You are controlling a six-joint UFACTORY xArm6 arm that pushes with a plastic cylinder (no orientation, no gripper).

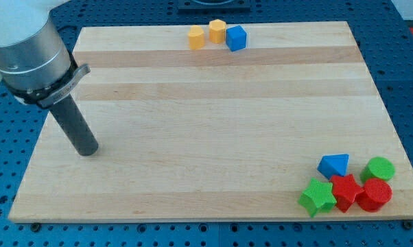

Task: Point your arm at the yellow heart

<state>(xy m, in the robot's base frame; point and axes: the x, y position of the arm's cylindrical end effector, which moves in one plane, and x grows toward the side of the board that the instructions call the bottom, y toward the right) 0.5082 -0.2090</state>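
**Heart waits at the far edge**

My tip (88, 151) rests on the bench (213, 123), view's left, far from all blocks; there's no hand to open or close. The yellow heart (196, 37) at view's top looks light, hard, slippery: approach its near flank.

My tip (87, 151) rests on the wooden board (213, 123) at the view's left, well apart from every block. At the view's top sit a yellow heart (196, 38), a yellow block (217, 31), possibly hexagonal, and a blue cube (237, 38). Bottom right cluster: blue triangle (334, 165), green cylinder (379, 169), green star (317, 197), red star (345, 191), red cylinder (375, 195).
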